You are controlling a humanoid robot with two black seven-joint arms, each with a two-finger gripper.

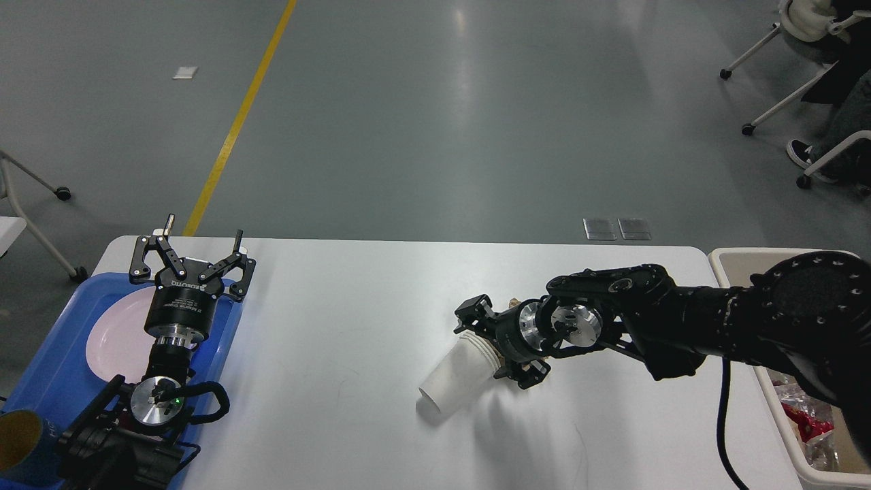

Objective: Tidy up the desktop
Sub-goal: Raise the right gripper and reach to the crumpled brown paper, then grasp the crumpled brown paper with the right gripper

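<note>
The white desk [354,299] fills the lower half of the view, wide and plain, with grey floor and a yellow line [235,126] beyond its far edge.

Near the middle of the desk lies a stack of white paper cups [454,376] on its side, base toward the near left. Right at the stack's rim end, the right gripper [495,340] reaches in low from the right, its long black arm stretched across the desk. Its jaws stand apart, one finger above the cups' rims and one below and to the right, and between them only a small scrap of crumpled brown paper [512,301] peeks out past the wrist. Whether the jaws have actually closed onto the paper or the cups I cannot tell; the wrist hides the contact.

At the left end, a blue tray [61,367] sits on the desk with a pale pink plate [119,337] in it. The left gripper [194,253] hangs above the tray's far right corner, pointing away, its jaws spread wide and holding nothing. A brown-and-blue cylinder [20,442] shows at the near left corner.

Off the right end of the desk stands a beige bin [731,262], partly covered by the right arm, with silvery and red wrappers [806,418] visible inside.
</note>
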